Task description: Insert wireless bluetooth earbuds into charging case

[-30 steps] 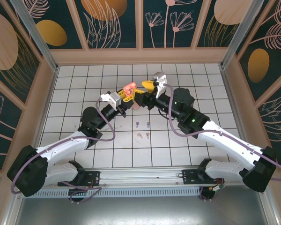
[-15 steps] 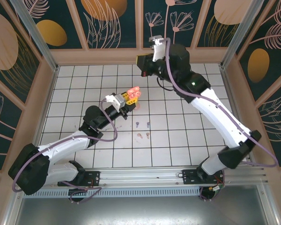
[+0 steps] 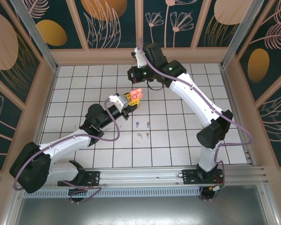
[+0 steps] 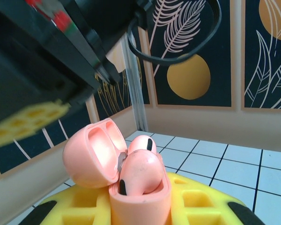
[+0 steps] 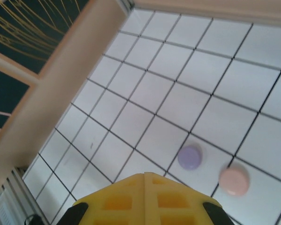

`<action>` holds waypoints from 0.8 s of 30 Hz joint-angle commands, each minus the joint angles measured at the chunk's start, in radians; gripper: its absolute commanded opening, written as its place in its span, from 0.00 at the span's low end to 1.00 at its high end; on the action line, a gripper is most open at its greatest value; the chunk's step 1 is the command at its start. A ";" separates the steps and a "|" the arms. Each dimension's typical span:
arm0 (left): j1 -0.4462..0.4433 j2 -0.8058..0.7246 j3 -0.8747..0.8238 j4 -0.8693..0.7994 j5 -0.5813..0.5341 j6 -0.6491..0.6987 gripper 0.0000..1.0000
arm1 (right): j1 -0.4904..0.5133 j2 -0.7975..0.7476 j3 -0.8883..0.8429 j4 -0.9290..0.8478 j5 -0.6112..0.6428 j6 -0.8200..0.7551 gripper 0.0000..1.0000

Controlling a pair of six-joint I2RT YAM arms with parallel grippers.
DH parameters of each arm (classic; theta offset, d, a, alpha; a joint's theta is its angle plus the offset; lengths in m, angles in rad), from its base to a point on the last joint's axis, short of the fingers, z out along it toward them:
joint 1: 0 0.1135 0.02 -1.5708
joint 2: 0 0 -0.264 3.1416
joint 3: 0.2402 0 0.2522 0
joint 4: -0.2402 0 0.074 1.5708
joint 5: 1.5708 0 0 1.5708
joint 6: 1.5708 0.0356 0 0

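Clamping the left pincer (image 3: pixel 129 97) on the coral charging case (image 4: pixel 139 206), just above centre of the overhead frame, with the lid (image 4: pixel 89 154) swung open toward the left of the wrist frame. Showing two coral earbuds (image 4: pixel 141 171) already sitting in its wells. Hanging the right pincer (image 5: pixel 144 187) high in the upper centre of the overhead frame, yellow pads pressed together on nothing. Lying loose on the tiled surface (image 3: pixel 187 140), just below centre: lilac-blue buds (image 3: pixel 138 124) and, nearer the bottom, pale pink buds (image 3: pixel 140 136), close to each other and well apart from both pincers. Judging these as very light, rigid and smooth, so prone to skidding or flipping on the tiles. Taking hold best across the rounded head, leaving the stem free for dropping into a well. Calling for a gentle squeeze only, a hard pinch probably popping one out sideways.
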 commanded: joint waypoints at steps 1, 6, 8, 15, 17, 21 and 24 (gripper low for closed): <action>-0.007 0.009 0.029 0.013 -0.005 0.019 0.00 | 0.007 -0.096 -0.084 -0.038 -0.020 0.007 0.00; -0.007 0.022 0.032 0.031 -0.027 0.012 0.00 | 0.025 -0.244 -0.298 0.007 -0.022 0.038 0.00; -0.006 0.026 0.033 0.036 -0.029 0.012 0.00 | 0.032 -0.310 -0.383 0.041 -0.006 0.062 0.00; -0.007 0.064 0.048 0.038 -0.033 -0.039 0.00 | -0.022 -0.527 -0.585 0.190 0.284 0.208 0.02; -0.007 0.090 0.066 0.019 -0.041 -0.066 0.00 | -0.064 -0.597 -0.657 0.236 0.357 0.257 0.06; -0.007 0.194 0.129 -0.033 -0.076 -0.163 0.00 | -0.120 -0.725 -0.845 0.316 0.397 0.319 0.17; -0.007 0.296 0.202 -0.097 -0.082 -0.264 0.00 | -0.123 -0.786 -0.953 0.330 0.434 0.338 0.22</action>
